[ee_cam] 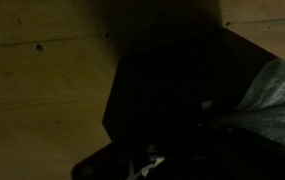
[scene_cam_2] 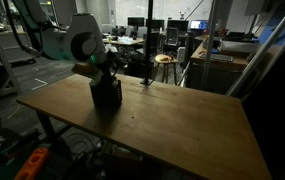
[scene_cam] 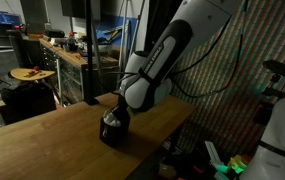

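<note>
Wooden table [scene_cam_2: 182, 120], seen in both exterior views, with the white robot arm [scene_cam: 172, 50] bent down over one end of it. A dark, boxy object [scene_cam_2: 106, 97] stands upright on the tabletop close to that end, and in the wrist view its black bulk [ee_cam: 172, 110] covers most of the wood. The gripper [scene_cam: 117, 112] sits on top of this object with its jaws drawn together; it cannot be told whether they pinch any part of it.

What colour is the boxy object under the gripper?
Black; the boxy object shows best in an exterior view, against the light wooden table.
</note>
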You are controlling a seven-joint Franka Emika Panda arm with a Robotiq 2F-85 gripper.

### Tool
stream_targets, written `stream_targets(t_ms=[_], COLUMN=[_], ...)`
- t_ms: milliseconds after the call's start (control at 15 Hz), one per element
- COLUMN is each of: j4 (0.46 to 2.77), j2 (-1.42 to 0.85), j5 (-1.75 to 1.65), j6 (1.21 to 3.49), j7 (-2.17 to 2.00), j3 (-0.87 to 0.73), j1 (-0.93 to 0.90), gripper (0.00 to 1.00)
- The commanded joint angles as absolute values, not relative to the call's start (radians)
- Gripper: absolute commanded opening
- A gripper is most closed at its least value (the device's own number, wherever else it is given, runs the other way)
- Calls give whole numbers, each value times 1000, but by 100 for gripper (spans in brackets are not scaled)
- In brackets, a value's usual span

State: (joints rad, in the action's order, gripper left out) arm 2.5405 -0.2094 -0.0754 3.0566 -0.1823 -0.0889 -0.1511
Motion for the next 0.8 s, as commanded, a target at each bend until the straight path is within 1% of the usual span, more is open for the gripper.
stream_targets(t_ms=[0,267,733], j4=[2545,2544,2536], j2=[-165,-58,63], j5=[-98,-75,-221], j6=[3042,3000,2920], j7=[-216,-233,-374], j3=[-129,-123,-122], j1=[-182,-173,-159], gripper=[3,4,6])
